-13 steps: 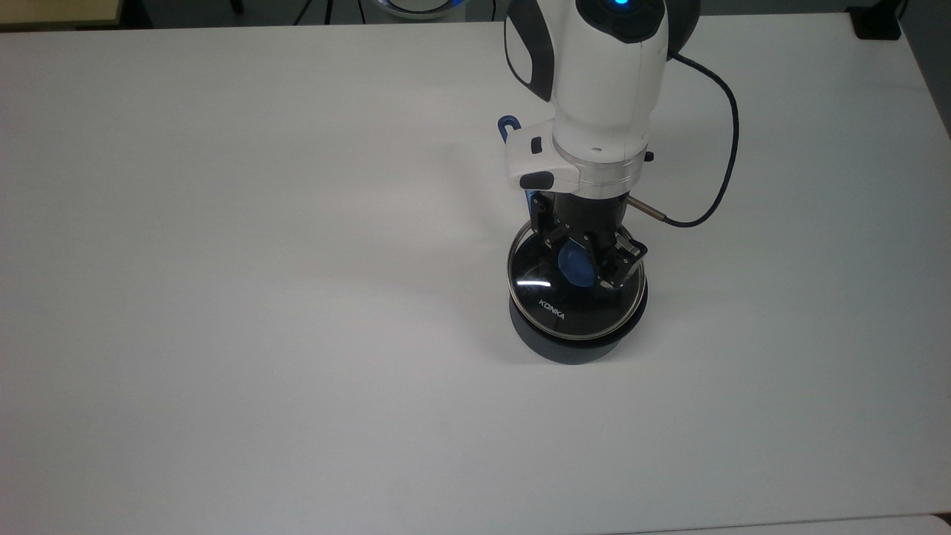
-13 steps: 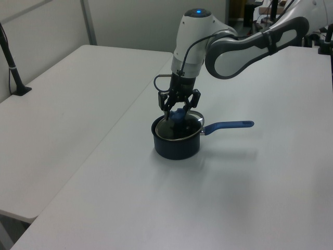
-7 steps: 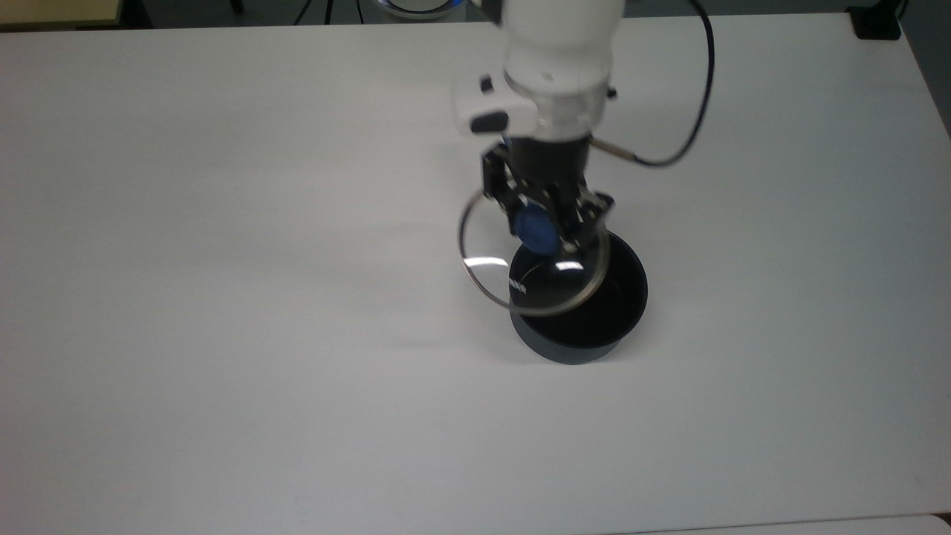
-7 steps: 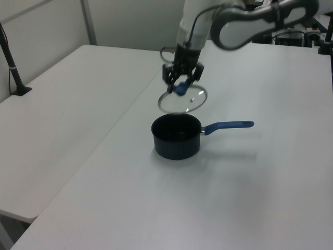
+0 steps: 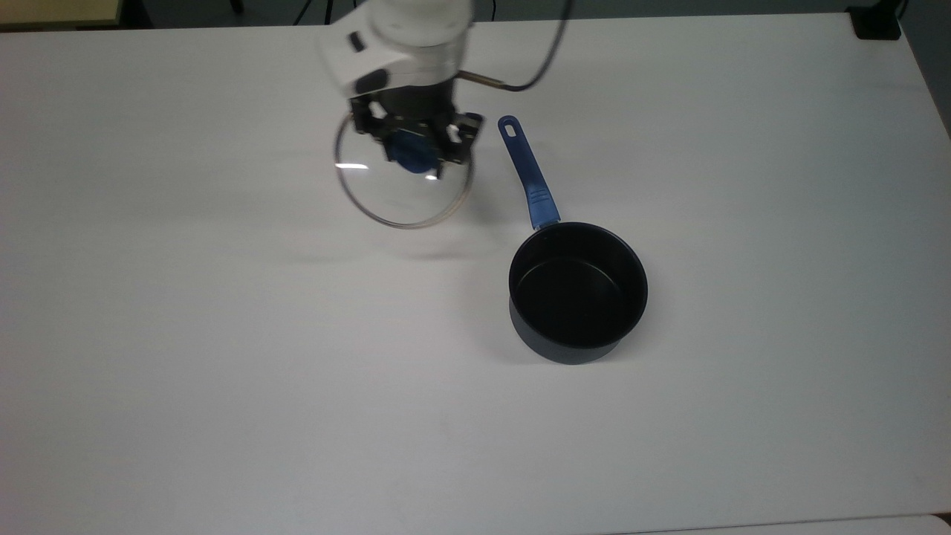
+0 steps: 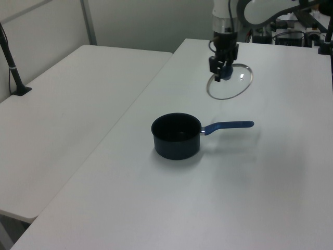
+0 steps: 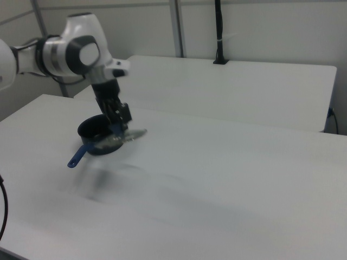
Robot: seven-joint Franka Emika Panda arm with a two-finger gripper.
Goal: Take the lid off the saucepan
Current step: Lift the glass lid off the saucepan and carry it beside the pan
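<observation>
white tabletop (image 5: 186,334), bare and matte, a second white table behind it in the left view and the right view. round clear glass lid with thin steel rim (image 5: 405,189) hangs in the air, clamped at its blue centre knob (image 5: 411,151) by the black two-finger gripper (image 5: 413,152), fingers closed on the knob. lid sits well apart from the small deep navy-black saucepan (image 5: 578,293), toward the top view's upper left; a faint shadow falls on the table beneath it. pan stands open, inside dark and empty, long straight blue handle (image 5: 526,171) with slot hole pointing to the top view's upper left. judgement: lifting-off is done; what remains is likely setting the lid down and letting go
</observation>
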